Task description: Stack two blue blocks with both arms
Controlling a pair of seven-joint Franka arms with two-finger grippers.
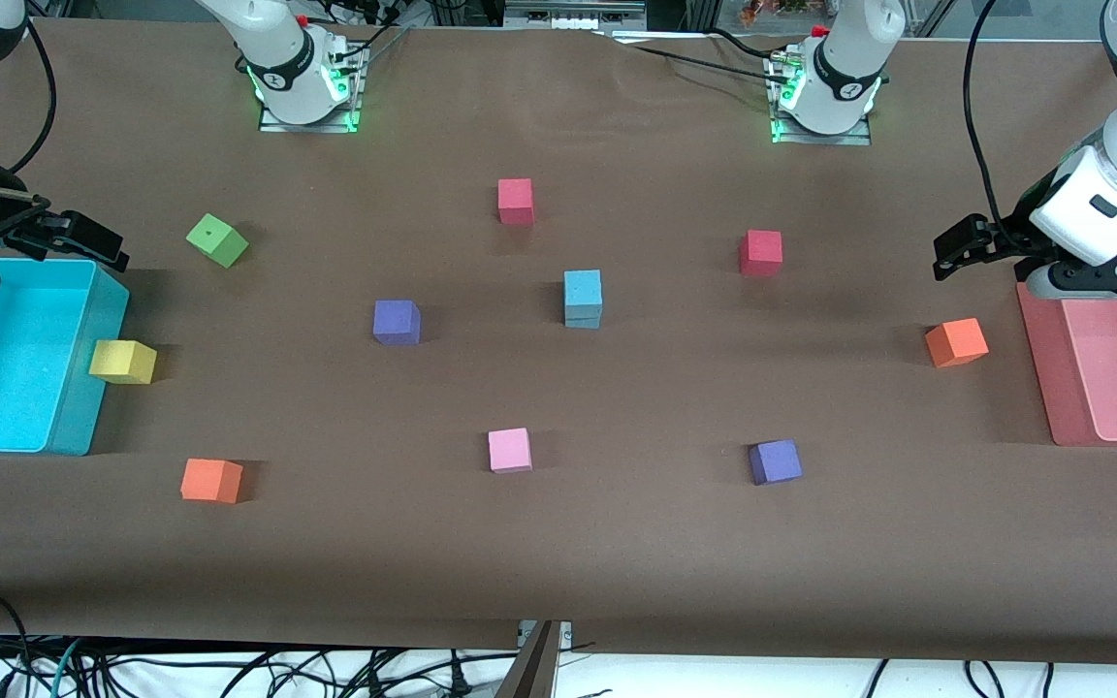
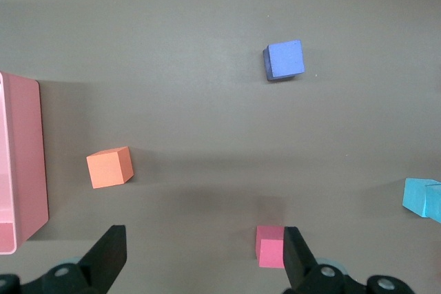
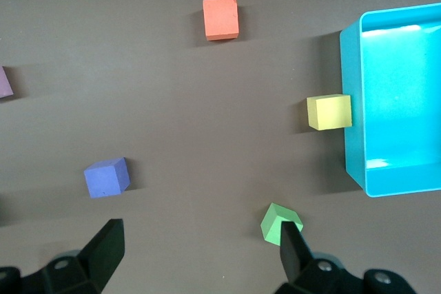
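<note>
The two light-blue blocks stand stacked in the middle of the table, the upper one (image 1: 583,287) on the lower one (image 1: 583,317). The stack also shows at the edge of the left wrist view (image 2: 422,199). No gripper touches it. My left gripper (image 2: 203,259) is open and empty, up in the air by the pink tray (image 1: 1038,368) at the left arm's end of the table. My right gripper (image 3: 196,253) is open and empty, up in the air by the cyan bin (image 1: 83,388) at the right arm's end.
Loose cubes lie around the stack: two red (image 1: 515,201) (image 1: 760,252), two purple (image 1: 396,322) (image 1: 775,461), two orange (image 1: 955,342) (image 1: 210,480), pink (image 1: 509,450), green (image 1: 217,239), and yellow (image 1: 122,361) against the bin.
</note>
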